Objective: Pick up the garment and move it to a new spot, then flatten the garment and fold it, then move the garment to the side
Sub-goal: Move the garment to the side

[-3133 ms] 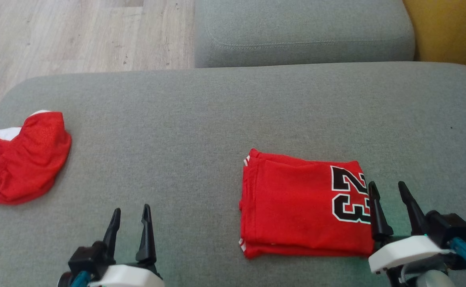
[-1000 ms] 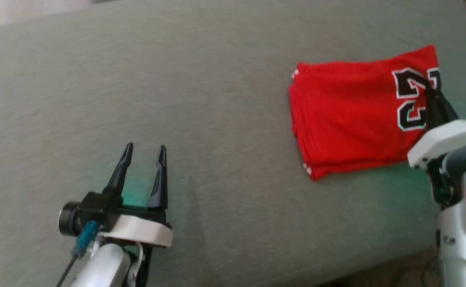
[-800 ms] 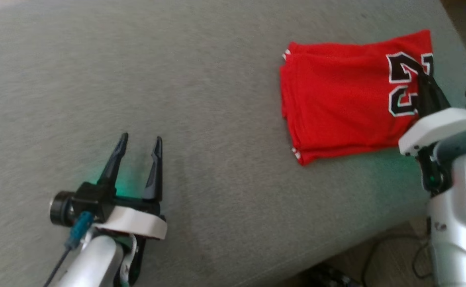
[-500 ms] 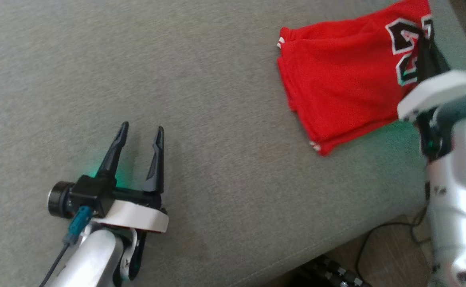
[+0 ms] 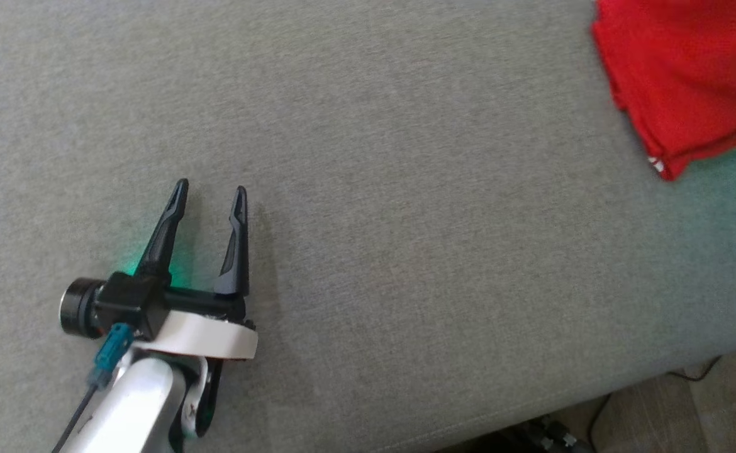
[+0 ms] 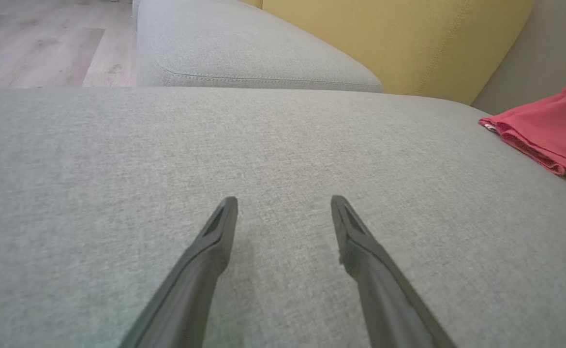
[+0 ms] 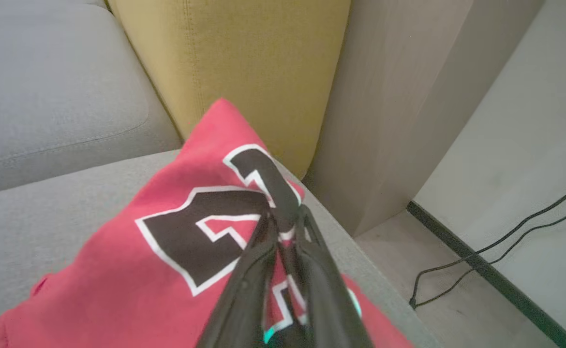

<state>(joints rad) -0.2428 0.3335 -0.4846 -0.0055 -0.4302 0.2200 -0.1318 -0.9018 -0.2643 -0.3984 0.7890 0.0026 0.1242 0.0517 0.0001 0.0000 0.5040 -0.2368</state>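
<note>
While your right gripper (image 7: 283,218) has its two fingers drawn almost together on the jersey (image 7: 167,246), pinching cloth at the black numeral, the folding looks finished. The jersey is a tidy, layered rectangle lying on the grey sofa seat (image 5: 406,189). Most of it spreads to the left of those fingers, and its far corner points past their tips toward the yellow cushion (image 7: 239,72). Just to the right of the fingers the seat ends and drops to the floor, where cables (image 7: 498,239) trail.

Your left gripper (image 5: 211,187) sits low over bare seat, with its fingers wide apart and nothing between them. The jersey's stacked edge lies well off to their right.

By my reading you are in the last step, carrying the folded jersey to the side, and it looks close to done. What seems left is to let go and draw the right fingers back without dragging the top layer. Mind the drop on the right, because little seat remains there.
</note>
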